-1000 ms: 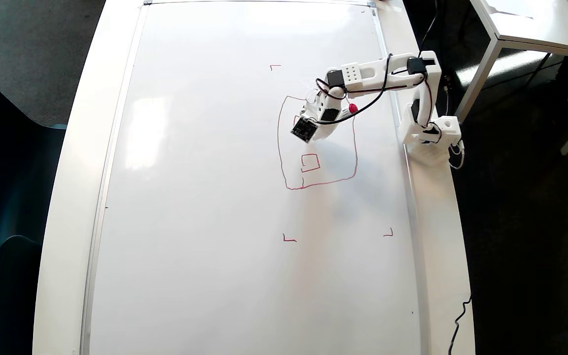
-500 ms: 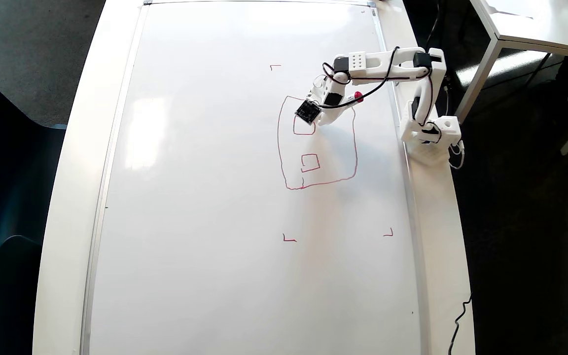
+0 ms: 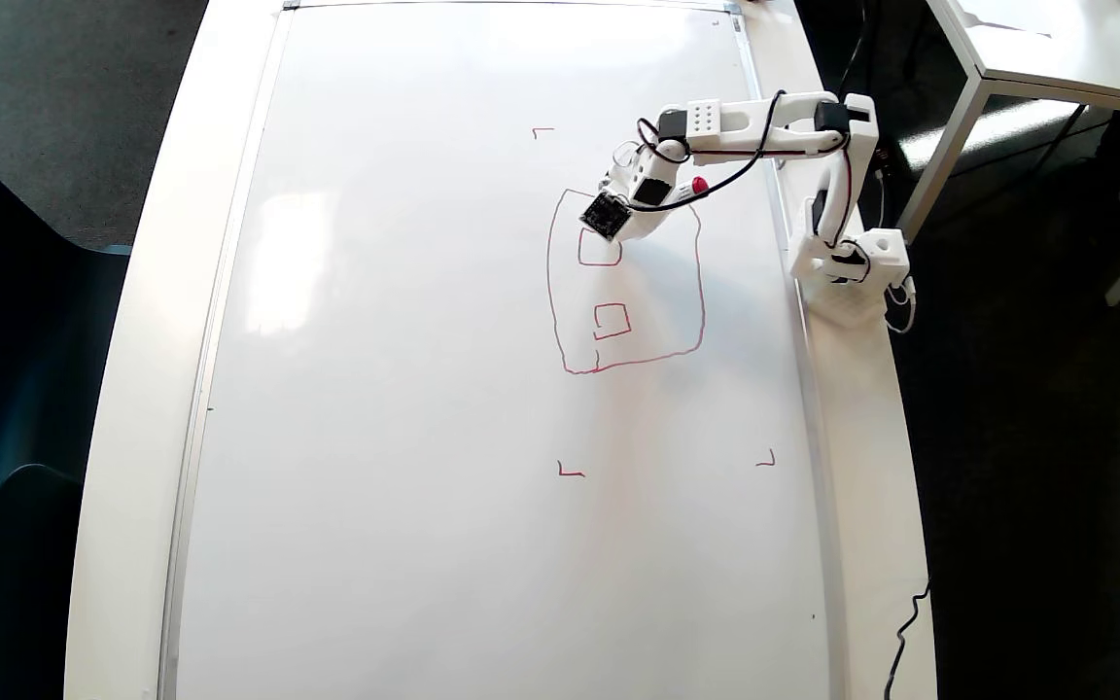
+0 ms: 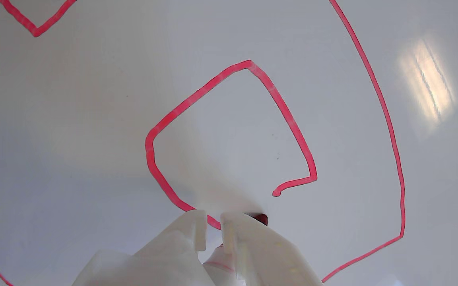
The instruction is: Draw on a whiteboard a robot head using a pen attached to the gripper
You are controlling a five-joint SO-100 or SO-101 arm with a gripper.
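Note:
The whiteboard (image 3: 404, 389) fills the overhead view. On it the robot head (image 3: 551, 292) is a red rounded-square outline holding two small squares. My white gripper (image 3: 618, 222) hovers over the upper small square's top edge, under its black module. It is shut on the pen (image 3: 699, 185), whose red cap end points toward the arm. In the wrist view the gripper (image 4: 213, 226) enters from the bottom, with the pen (image 4: 261, 218) showing a dark red tip on the whiteboard (image 4: 74, 119). That tip rests just below the open end of the small square of the robot head (image 4: 249, 63).
The arm's base (image 3: 852, 262) stands on the white table strip right of the board. Red corner ticks (image 3: 570, 472) mark the drawing area. A white-legged desk (image 3: 1056, 49) is at top right, dark chairs (image 3: 16, 389) at left, a black cable (image 3: 905, 632) at bottom right.
The gripper has moved up the overhead picture from the outline's middle to its top edge, uncovering the upper small square. In the last half second it only shifted slightly.

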